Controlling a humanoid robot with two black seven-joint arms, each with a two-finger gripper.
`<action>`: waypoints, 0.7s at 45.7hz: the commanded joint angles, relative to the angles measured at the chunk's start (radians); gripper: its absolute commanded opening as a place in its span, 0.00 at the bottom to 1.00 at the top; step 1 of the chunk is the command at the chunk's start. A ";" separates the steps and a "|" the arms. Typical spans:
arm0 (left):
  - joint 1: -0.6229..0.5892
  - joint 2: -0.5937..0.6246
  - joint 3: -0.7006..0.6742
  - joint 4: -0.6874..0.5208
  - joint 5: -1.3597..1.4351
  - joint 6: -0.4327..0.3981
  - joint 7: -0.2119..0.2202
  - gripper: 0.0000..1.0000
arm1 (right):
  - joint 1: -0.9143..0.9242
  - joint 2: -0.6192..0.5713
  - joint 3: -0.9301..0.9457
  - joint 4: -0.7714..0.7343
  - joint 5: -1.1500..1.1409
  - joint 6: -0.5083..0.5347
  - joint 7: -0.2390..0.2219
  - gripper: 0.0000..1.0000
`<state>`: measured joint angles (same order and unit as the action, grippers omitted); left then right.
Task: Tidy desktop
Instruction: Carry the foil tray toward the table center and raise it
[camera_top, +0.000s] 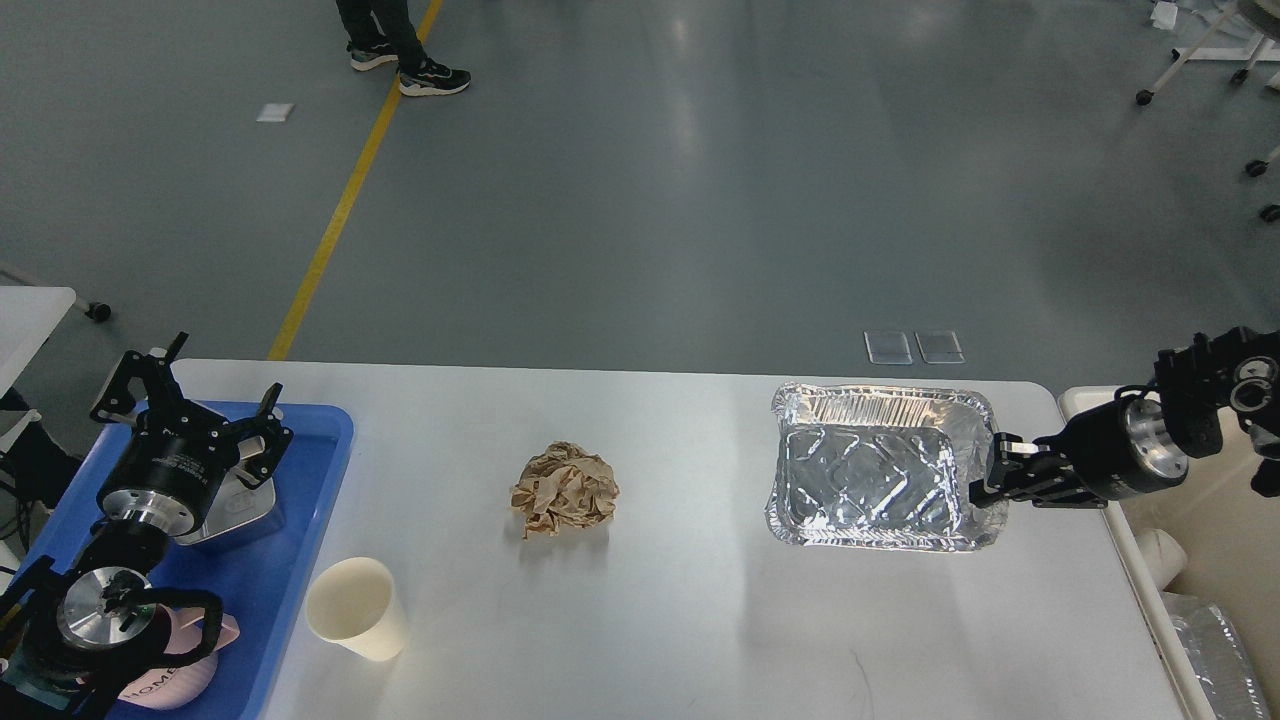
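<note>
Desktop (700, 620): white-grey, fills the lower middle of frame. Crumpled brown paper (564, 490) at centre; pale paper cup (357, 607) lower left, beside blue tray (320, 440) at left edge. Foil tray (870, 470) right of centre. Right gripper (990, 478) clenched on the foil tray's right rim. Left gripper (195, 385) released, fingers spread above the blue tray. Beige bin (1210, 520) at far right.

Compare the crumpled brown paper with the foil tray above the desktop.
The crumpled brown paper is a small matte wad; the foil tray is a larger, shiny, open rectangle. The paper lies untouched mid-table; the right pincer is at the tray's right rim. Only the paper rests on the desktop; the tray is held above it.
</note>
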<state>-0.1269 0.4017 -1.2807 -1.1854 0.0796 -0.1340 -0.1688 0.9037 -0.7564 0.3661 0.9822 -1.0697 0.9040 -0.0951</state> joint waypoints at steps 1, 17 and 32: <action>0.003 0.002 0.000 0.000 0.000 -0.001 0.000 0.97 | 0.024 0.069 -0.001 -0.031 0.007 0.016 -0.101 0.00; 0.003 0.002 0.001 0.001 0.000 0.001 0.000 0.97 | 0.133 0.184 -0.015 -0.049 0.089 0.038 -0.225 0.00; 0.016 0.003 0.000 0.000 0.000 0.002 -0.003 0.97 | 0.253 0.305 -0.107 -0.155 0.211 0.039 -0.274 0.00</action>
<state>-0.1124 0.4032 -1.2803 -1.1845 0.0796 -0.1334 -0.1686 1.1217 -0.4865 0.2905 0.8466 -0.8937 0.9434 -0.3474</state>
